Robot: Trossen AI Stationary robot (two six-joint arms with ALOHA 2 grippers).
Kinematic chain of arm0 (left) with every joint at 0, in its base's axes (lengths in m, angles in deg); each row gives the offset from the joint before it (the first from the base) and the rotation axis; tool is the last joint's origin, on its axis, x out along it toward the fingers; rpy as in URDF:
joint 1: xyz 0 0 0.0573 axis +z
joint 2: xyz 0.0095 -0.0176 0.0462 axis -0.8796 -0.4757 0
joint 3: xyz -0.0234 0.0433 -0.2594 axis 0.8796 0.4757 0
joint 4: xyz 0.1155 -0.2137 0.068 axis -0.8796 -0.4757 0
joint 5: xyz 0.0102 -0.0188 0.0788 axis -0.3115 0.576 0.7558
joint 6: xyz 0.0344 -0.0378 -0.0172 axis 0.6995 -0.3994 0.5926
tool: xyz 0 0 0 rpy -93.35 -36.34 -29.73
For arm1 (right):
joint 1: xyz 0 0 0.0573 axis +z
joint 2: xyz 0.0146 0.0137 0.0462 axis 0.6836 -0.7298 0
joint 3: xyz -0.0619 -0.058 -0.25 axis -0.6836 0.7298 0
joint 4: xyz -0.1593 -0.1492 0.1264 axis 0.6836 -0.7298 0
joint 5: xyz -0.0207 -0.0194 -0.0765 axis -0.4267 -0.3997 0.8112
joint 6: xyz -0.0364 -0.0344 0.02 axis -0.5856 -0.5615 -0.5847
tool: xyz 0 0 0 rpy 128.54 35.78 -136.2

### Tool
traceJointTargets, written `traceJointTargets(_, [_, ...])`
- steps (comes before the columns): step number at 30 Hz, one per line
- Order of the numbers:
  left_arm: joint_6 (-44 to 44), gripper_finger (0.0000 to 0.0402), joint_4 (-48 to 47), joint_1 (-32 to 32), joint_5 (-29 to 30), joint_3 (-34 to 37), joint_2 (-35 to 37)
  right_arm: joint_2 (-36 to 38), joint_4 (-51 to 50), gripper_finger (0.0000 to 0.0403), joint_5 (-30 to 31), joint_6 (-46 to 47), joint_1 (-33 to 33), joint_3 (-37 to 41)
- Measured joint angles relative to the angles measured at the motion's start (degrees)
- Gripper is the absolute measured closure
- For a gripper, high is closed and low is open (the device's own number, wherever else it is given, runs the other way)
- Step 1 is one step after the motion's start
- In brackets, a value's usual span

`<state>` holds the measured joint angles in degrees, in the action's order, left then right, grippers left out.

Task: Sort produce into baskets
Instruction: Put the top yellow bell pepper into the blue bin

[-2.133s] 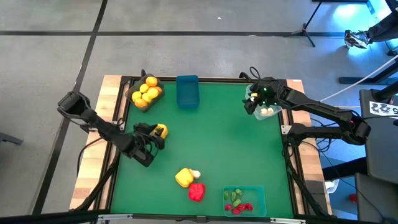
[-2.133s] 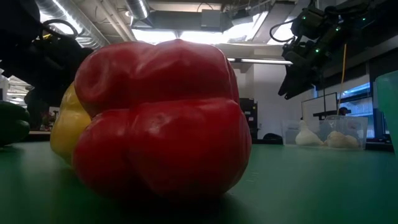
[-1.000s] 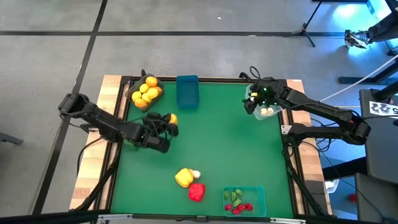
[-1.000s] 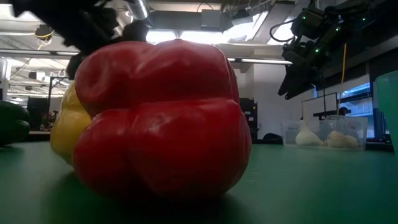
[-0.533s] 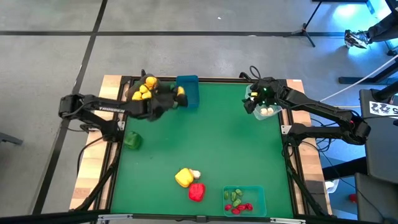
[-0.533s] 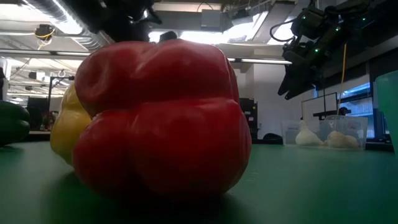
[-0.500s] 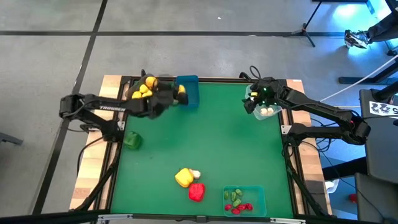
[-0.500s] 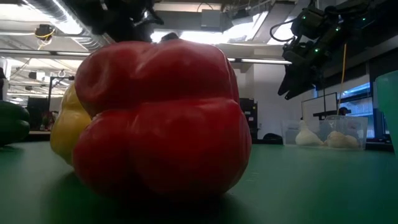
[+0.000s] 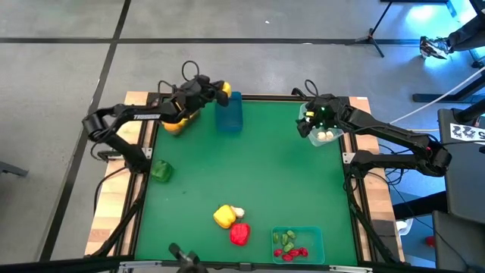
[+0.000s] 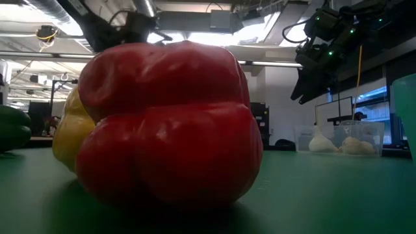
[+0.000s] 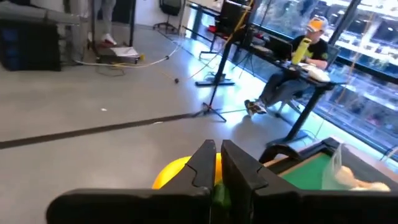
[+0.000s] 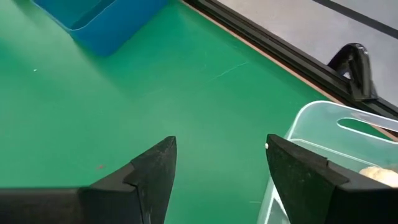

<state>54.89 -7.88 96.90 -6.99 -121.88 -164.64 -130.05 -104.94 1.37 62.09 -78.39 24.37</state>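
My left gripper (image 9: 214,92) is shut on a yellow pepper (image 9: 223,92), raised at the blue bin's (image 9: 228,114) far left corner. The left arm hides part of the dark grey bin of yellow-orange fruits (image 9: 174,123). My right gripper (image 9: 309,127) is open and empty above the clear bin (image 9: 324,135), which holds white garlic pieces (image 10: 335,144). A green pepper (image 9: 160,171) lies at the table's left edge. A yellow pepper (image 9: 223,218), a garlic piece (image 9: 238,212) and a red pepper (image 9: 239,233) lie near the front. The teal bin (image 9: 297,244) holds red and green bits. My left gripper has the yellow pepper between its two fingers (image 11: 202,165), which stand close together. A green bit (image 11: 217,194) shows between them, with the yellow body (image 11: 171,174) beside them. The fingers lie roughly level and point toward the table's far right. The pepper is lifted clear of the table.
The middle of the green mat (image 9: 265,167) is bare. In the low view the red pepper (image 10: 169,123) fills the foreground. A person sits at a desk (image 11: 292,68) in the room beyond the table.
My left gripper has risen with the yellow pepper and swung from the table's left middle toward the far edge. It has passed over the dark grey bin to the blue bin's far left corner. The green pepper has come into view at the left edge.
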Motion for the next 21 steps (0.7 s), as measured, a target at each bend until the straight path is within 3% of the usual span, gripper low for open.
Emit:
traceJointTargets(6, [0.5,0.0394,10.7,2.2,-8.8,0.0,-9.3,0.0,0.0,0.0159,1.6,0.0,0.0,0.0])
traceJointTargets(10, [0.5,0.0393,12.7,3.3,-9.1,0.1,-12.6,0.0,0.0,0.0159,1.6,0.0,0.0,0.0])
traceJointTargets(21, [0.0,0.0394,13.3,4.2,-9.0,4.6,-12.9,0.0,0.1,0.0159,1.8,0.0,0.0,0.0])
